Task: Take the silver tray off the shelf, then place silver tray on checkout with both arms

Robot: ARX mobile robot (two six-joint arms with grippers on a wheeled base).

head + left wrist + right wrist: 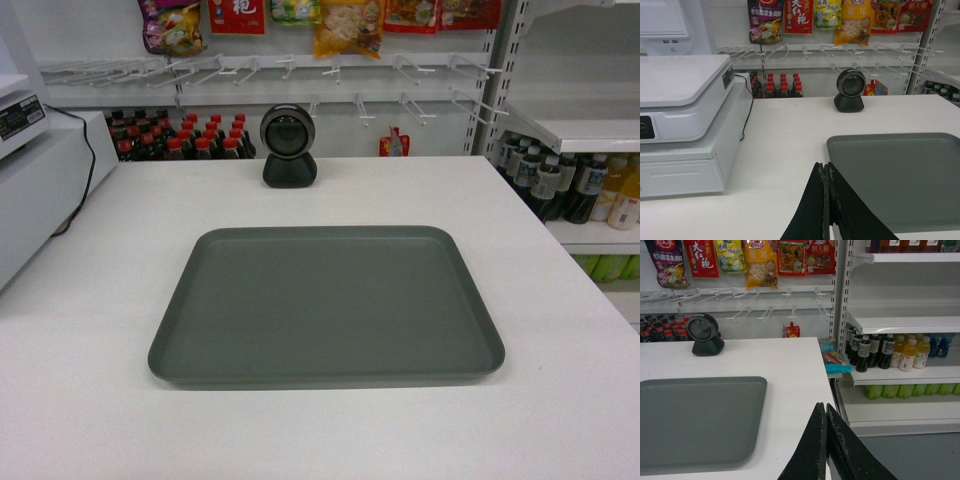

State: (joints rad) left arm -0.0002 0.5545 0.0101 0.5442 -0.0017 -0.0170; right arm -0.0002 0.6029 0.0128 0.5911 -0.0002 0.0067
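The silver tray [326,305] lies flat and bare on the white checkout [560,330], in the middle of the head view. No arm or gripper shows in that view. In the left wrist view my left gripper [825,167] is shut with nothing in it, raised near the silver tray [900,175] at its near left side. In the right wrist view my right gripper [825,407] is shut and holds nothing, to the right of the silver tray [695,420], above the checkout [790,370] close to its right edge. The shelf [900,320] stands at the right.
A black round scanner [289,146] stands behind the tray. A white cash register [685,120] with a black cable sits at the counter's left. Bottles [885,352] fill the lower boards on the right. Snack bags and bare hooks [300,70] hang on the back wall.
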